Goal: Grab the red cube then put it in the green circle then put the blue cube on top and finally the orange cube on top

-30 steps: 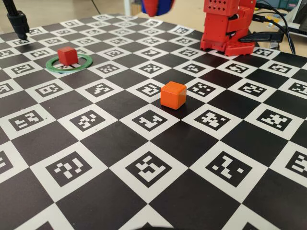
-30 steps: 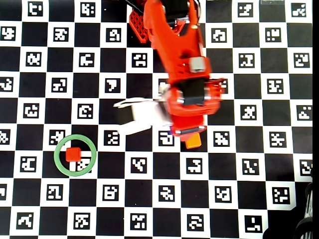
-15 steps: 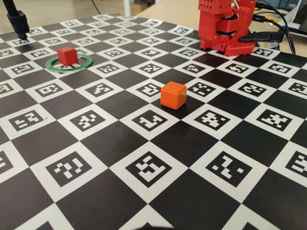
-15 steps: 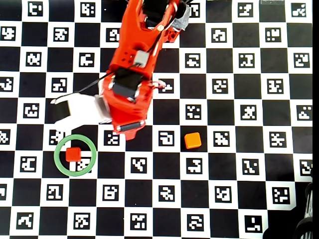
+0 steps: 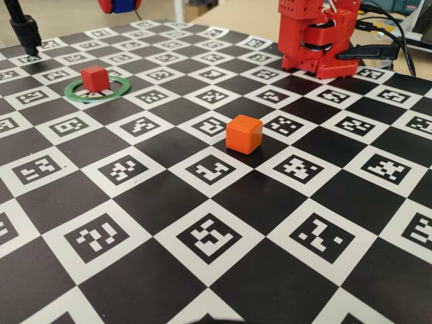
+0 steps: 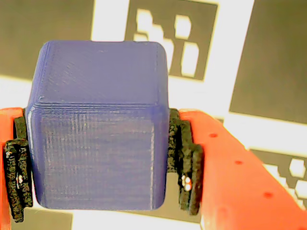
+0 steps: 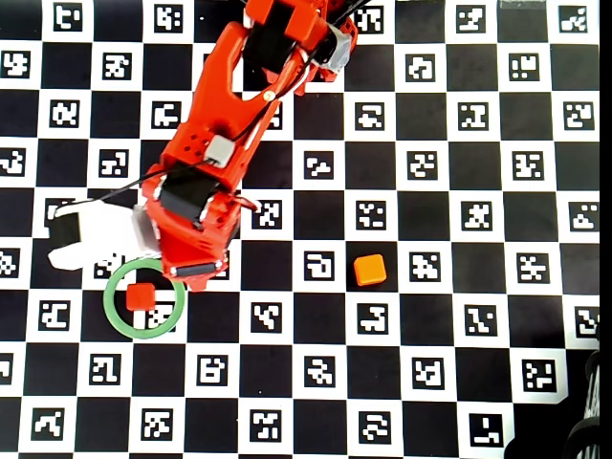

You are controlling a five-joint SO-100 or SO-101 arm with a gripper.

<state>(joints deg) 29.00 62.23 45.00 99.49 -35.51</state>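
Note:
The wrist view is filled by the blue cube (image 6: pixel 98 124), with my gripper (image 6: pixel 100 160) shut on it and a black pad (image 6: pixel 184 158) pressed to each side. In the fixed view the gripper (image 5: pixel 119 5) hangs high at the top edge, behind the green circle (image 5: pixel 120 88), and a bit of the blue cube (image 5: pixel 127 5) shows in it. The red cube (image 5: pixel 94 77) sits inside the ring. From overhead, the gripper (image 7: pixel 191 260) hovers at the upper right rim of the green circle (image 7: pixel 143 336), beside the red cube (image 7: pixel 141 295). The orange cube (image 7: pixel 369 270) lies apart, to the right.
The table is a black-and-white checkerboard of printed markers (image 5: pixel 212 236). The red arm base (image 5: pixel 317 37) stands at the back right with cables (image 5: pixel 395 40) beside it. A black stand (image 5: pixel 27 30) rises at the back left. The orange cube (image 5: pixel 244 133) sits mid-table.
The arm has swung left in the overhead view, from above the orange cube to the rim of the green circle, with the blue cube held. The red and orange cubes have not moved.

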